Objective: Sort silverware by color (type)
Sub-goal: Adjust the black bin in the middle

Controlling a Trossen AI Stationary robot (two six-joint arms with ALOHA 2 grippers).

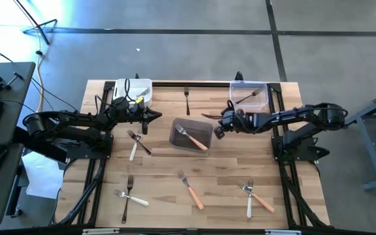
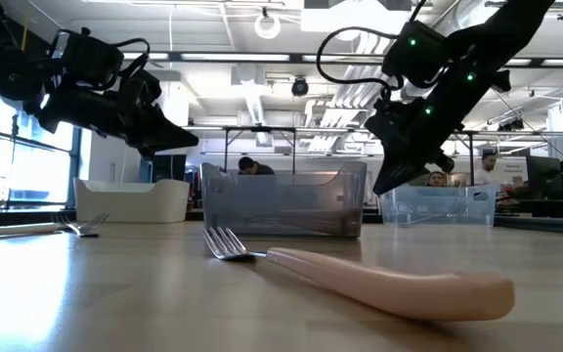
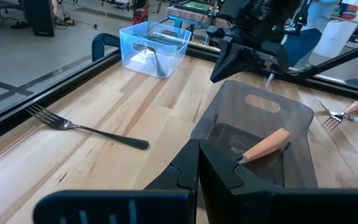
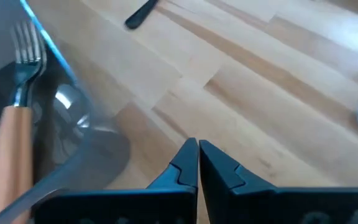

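Three tubs are set along the far side of the worktop (image 1: 162,171), which looks like one bin per handle colour: a white tub (image 1: 136,91) by the left arm, a clear tub (image 1: 250,96) by the right arm with a dark-handled fork (image 1: 249,97) in it, and a smoky grey tub (image 1: 190,135) in the middle with an orange-handled fork (image 1: 192,139) resting inside. Both arms hang just beside that grey tub, one on each side, and neither is carrying anything. The left hand (image 1: 156,117) has its fingers pinched together on nothing, and so does the right hand (image 1: 217,131). Most of the silverware is loose on the wood: a lone black fork (image 1: 187,99) near the far edge between the tubs, a white and dark pair (image 1: 136,143) crossed in front of the left arm, another white and dark pair (image 1: 128,195) near the front, an orange fork (image 1: 190,188) front centre, and a white and orange pair (image 1: 254,196) crossed front right. My guess is sorting's barely started.
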